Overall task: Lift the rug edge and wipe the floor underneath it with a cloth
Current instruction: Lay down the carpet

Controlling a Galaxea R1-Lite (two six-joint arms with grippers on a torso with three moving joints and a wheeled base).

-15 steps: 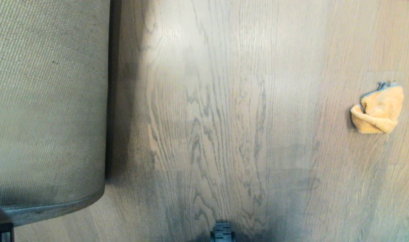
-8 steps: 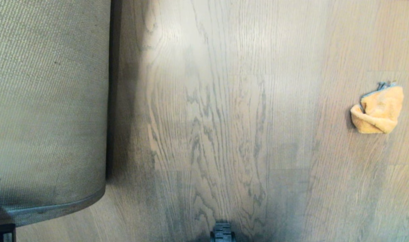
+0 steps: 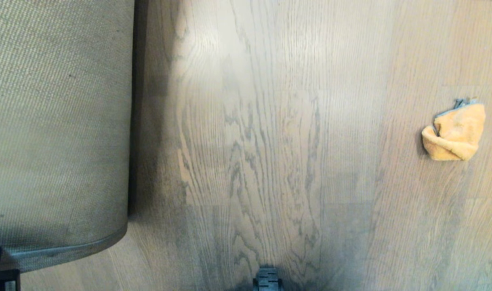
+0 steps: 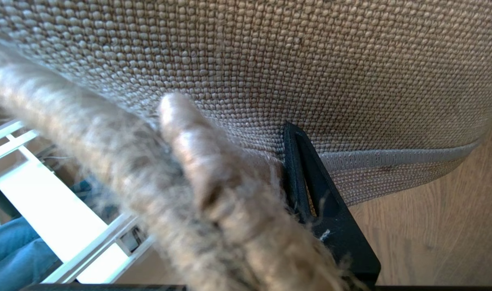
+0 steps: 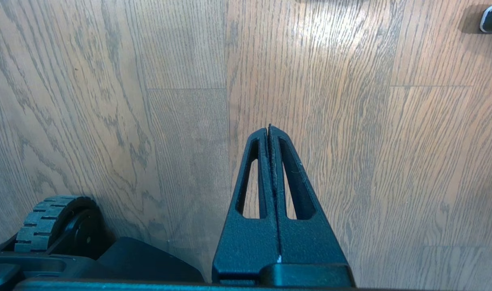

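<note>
The rug edge (image 3: 127,121) was raised off the floor (image 3: 270,141) at the left of the head view, with the beige-tan woven backing facing the camera and the thin dark hem (image 3: 68,248) curving along its near border. A dark shadow band lay on the planks directly beside the lifted border. The left gripper (image 4: 278,178) was clamped on the rug edge: in the left wrist view one black finger (image 4: 310,194) pressed against the woven backing at the hem, while the grey pile folded over the near side and hid the opposite finger. The jaws stood only narrowly apart, with the rug's thickness between them. In the head view only a small black part of this gripper showed at the lower left corner.

The cloth (image 3: 455,131) lay bunched on the floor at the right of the head view, well apart from the rug, with its grey trim showing at the top.

The right gripper (image 5: 269,131) hung above bare planks, fingers pressed fully together and holding nothing. Beside it, the robot's base wheel (image 5: 48,222) rested on the floor.
</note>
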